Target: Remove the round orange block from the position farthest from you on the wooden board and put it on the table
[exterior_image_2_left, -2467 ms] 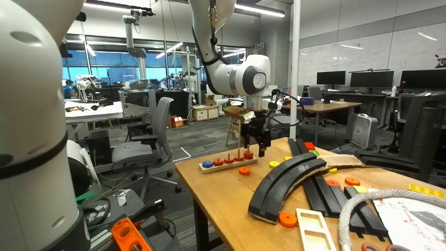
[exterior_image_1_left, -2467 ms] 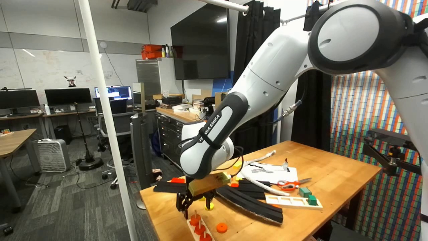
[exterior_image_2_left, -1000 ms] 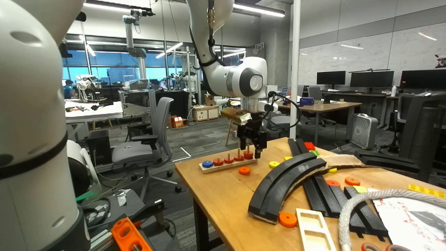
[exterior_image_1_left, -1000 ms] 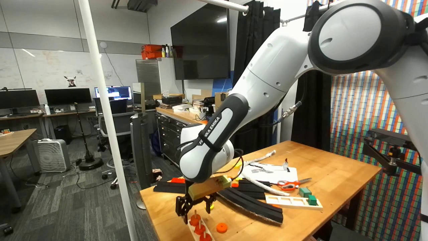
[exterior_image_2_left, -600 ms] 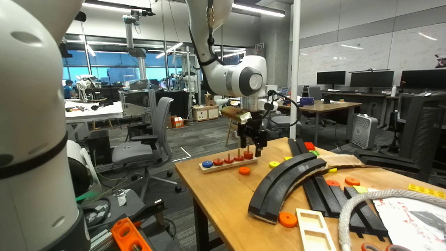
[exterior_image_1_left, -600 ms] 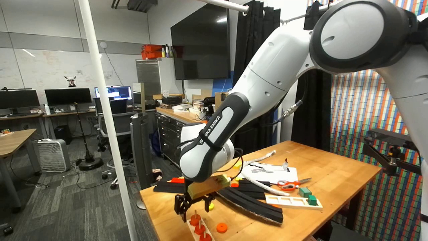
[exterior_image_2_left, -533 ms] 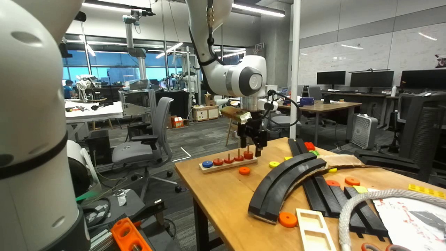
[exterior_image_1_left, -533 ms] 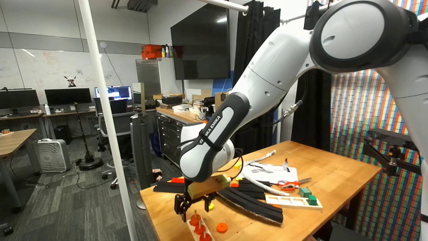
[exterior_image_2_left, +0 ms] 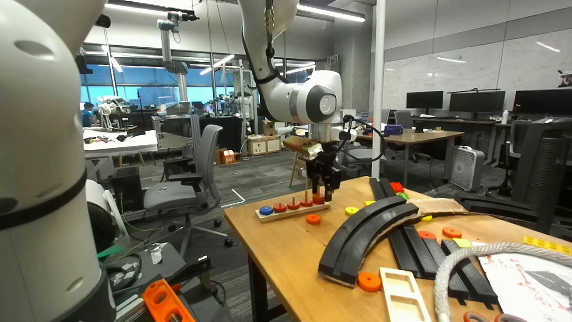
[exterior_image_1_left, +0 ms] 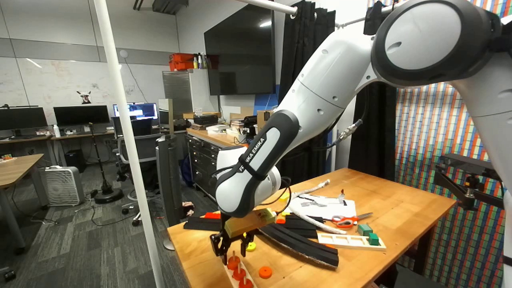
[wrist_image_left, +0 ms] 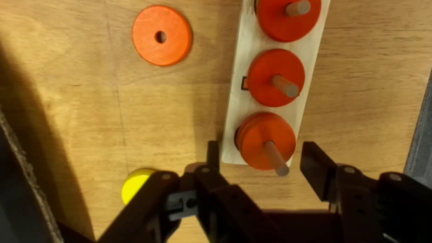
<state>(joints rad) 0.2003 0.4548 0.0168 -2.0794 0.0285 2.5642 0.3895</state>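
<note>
The round orange block sits on the peg at the end of the wooden board, a second rim showing beneath it in the wrist view. My gripper is partly open around that end, one finger on each side. Gaps separate both fingertips from the block, and its peg rises between them. In an exterior view the gripper hangs low over the board's end, its tips near the block's height. The block is partly covered by the fingers in an exterior view. Under the board lies the light-brown table.
Red discs and a blue disc fill the other pegs. A loose orange disc and a yellow disc lie beside the board. Black curved track crosses the table nearby. The table's edge runs close by.
The jaws have drawn closer together around the orange block over the last half second. Before that, the gripper shifted slightly over the board's end. The block and board have not moved.
</note>
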